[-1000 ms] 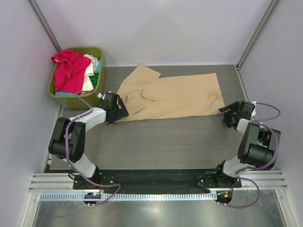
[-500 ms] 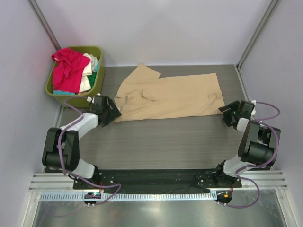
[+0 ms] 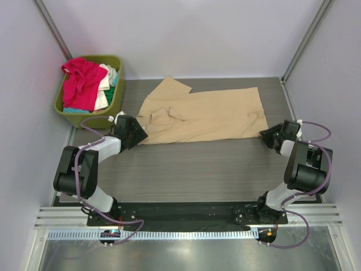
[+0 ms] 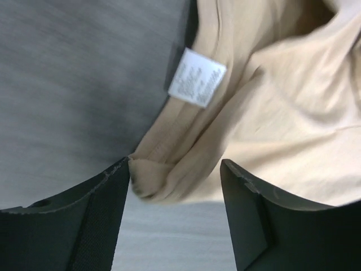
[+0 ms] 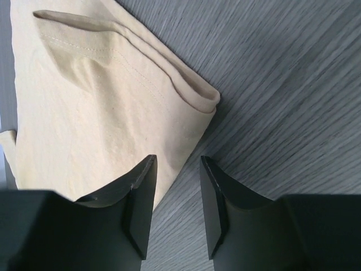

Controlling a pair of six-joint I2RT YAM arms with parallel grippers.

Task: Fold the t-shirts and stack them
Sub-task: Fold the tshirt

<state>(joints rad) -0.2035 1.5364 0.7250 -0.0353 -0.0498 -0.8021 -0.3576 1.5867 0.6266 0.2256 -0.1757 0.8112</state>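
A tan t-shirt [image 3: 203, 116] lies spread on the dark table, folded lengthwise. Its white neck label [image 4: 196, 78] shows in the left wrist view. My left gripper [image 3: 137, 134] is open at the shirt's near left corner; that folded corner [image 4: 149, 180] lies between the fingers, against the left one. My right gripper [image 3: 265, 135] is open at the shirt's near right corner [image 5: 197, 101], its fingers astride the cloth's edge. A pink-red shirt [image 3: 82, 82], a cream-white one [image 3: 105, 84] and a teal one [image 3: 117, 76] lie in the basket.
The olive-green basket [image 3: 115, 104] stands at the far left, close behind my left arm. Grey walls enclose the table on three sides. The bare wood-grain table [image 3: 197, 169] stretches between the shirt and the arm bases.
My left gripper moved left away from the shirt, then came back to its near left corner. My right gripper crept slightly left towards the shirt's right corner. The shirt has not moved.
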